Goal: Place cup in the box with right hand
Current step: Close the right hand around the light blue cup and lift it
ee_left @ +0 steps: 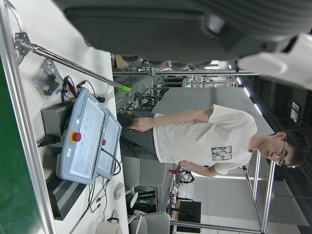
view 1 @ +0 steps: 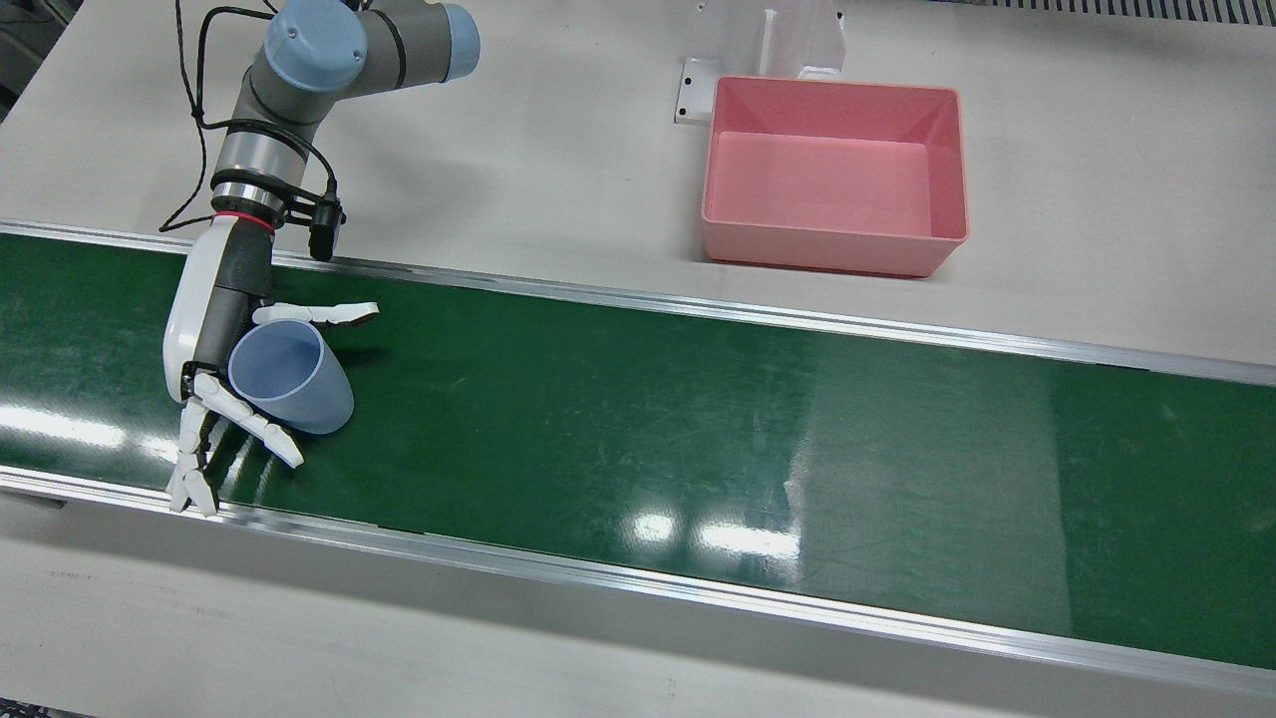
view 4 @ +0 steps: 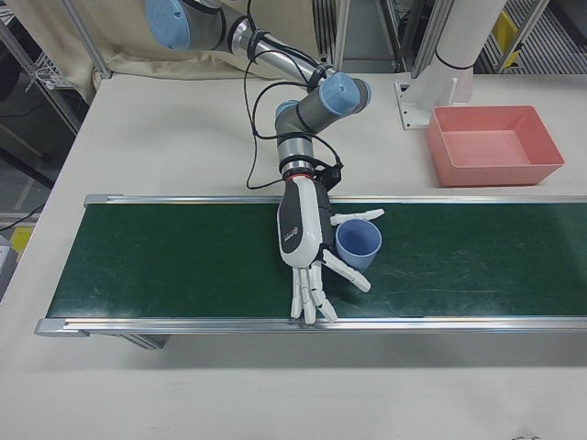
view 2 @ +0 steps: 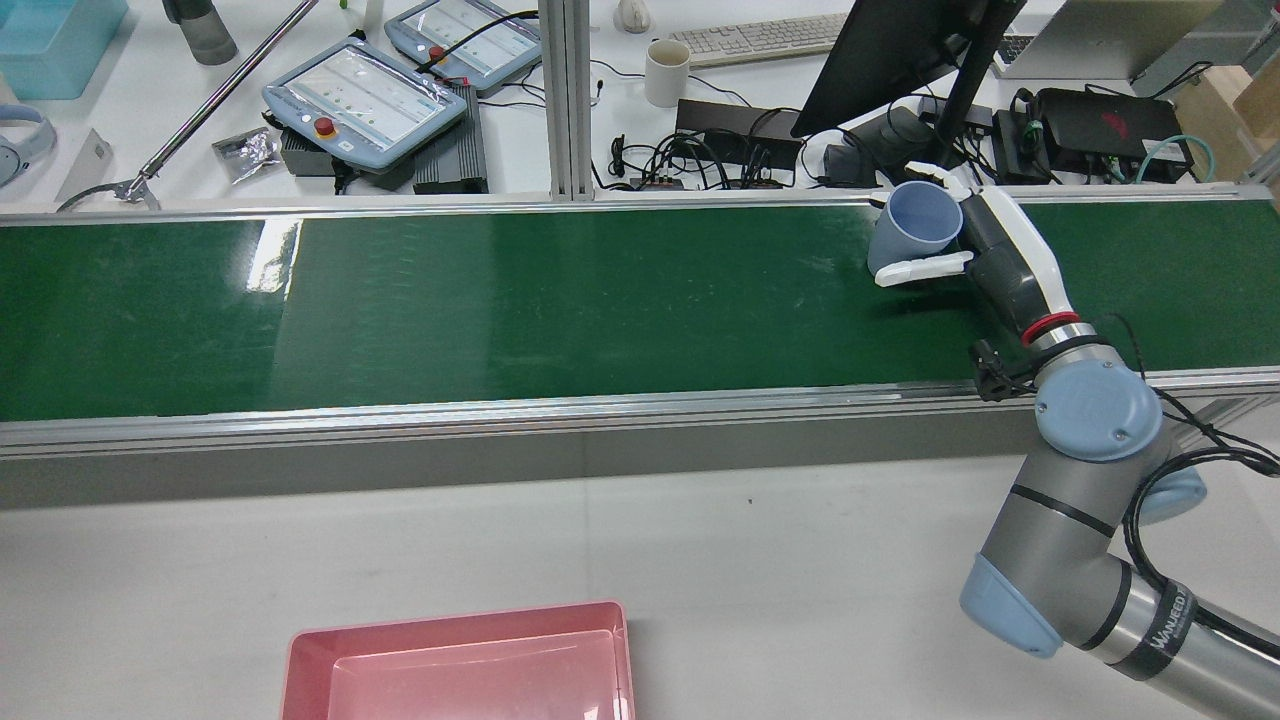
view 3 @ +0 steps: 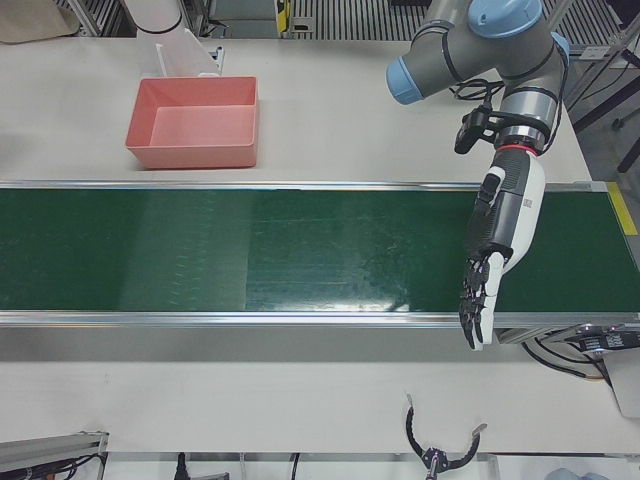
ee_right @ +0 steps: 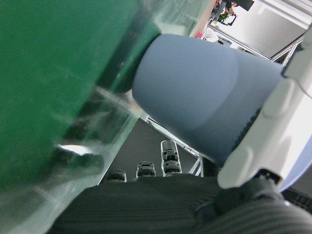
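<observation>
A pale blue cup point(view 1: 294, 384) leans on the green belt point(view 1: 638, 419), mouth up toward my right hand point(view 1: 214, 329). It sits against the palm, between the thumb above and one finger below, while the other fingers point(view 1: 194, 479) reach straight to the belt's near rail. The hand is open around the cup point(view 4: 358, 243) and has not closed on it. In the right hand view the cup point(ee_right: 195, 92) meets the belt at its base. The pink box point(view 1: 827, 249) stands empty on the white table behind the belt. My left hand point(view 3: 497, 235) hovers open over the belt's far end, holding nothing.
A white post point(view 1: 788, 40) rises just behind the box. Aluminium rails point(view 1: 698, 299) border the belt. Beyond the belt's outer side lie teach pendants point(view 2: 360, 95), a mug point(view 2: 666, 72), cables and a monitor point(view 2: 890, 50). A person point(ee_left: 204, 136) stands there.
</observation>
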Robot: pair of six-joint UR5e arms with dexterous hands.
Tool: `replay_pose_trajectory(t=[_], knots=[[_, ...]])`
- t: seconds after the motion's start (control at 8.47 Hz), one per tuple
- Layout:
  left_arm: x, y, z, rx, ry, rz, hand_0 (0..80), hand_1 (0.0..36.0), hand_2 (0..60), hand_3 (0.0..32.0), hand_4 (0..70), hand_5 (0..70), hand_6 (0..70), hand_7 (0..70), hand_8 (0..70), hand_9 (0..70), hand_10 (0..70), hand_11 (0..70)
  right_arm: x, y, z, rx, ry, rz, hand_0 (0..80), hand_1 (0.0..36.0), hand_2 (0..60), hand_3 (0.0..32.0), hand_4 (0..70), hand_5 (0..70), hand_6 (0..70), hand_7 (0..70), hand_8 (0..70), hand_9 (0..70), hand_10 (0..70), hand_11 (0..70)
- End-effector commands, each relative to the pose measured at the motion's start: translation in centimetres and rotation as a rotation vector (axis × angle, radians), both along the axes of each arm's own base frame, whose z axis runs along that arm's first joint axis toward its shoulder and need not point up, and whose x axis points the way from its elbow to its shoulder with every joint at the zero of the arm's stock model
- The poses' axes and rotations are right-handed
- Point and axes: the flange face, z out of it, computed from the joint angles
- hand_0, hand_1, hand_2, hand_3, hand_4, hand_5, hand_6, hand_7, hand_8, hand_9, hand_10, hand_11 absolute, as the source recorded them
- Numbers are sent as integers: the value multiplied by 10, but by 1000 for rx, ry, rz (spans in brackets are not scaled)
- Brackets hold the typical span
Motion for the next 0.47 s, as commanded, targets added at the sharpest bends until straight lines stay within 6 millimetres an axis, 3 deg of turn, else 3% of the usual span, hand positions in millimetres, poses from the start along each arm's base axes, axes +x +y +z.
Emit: replay_pose_trajectory(t=[0.0, 0.12, 0.24, 0.35], knots=[[0, 0, 0, 0, 0, 0, 0, 0, 0, 0, 0, 0, 0, 0, 0, 0, 0, 0, 9, 4, 13, -19, 22, 12, 475, 19, 0, 18, 365, 16, 36, 219, 18, 59, 0, 0], [0, 0, 0, 0, 0, 0, 0, 0, 0, 0, 0, 0, 0, 0, 0, 0, 0, 0, 11, 4, 14, -20, 28, 17, 480, 8, 0, 0, 700, 4, 60, 247, 23, 66, 4, 5], [0, 0, 0, 0, 0, 0, 0, 0, 0, 0, 0, 0, 0, 0, 0, 0, 0, 0, 12, 3, 13, -17, 33, 21, 485, 48, 107, 0, 700, 0, 72, 304, 24, 78, 31, 37], [0, 0, 0, 0, 0, 0, 0, 0, 0, 0, 0, 0, 0, 0, 0, 0, 0, 0, 14, 1, 12, -15, 41, 26, 475, 163, 413, 0, 700, 0, 84, 358, 30, 101, 50, 64]])
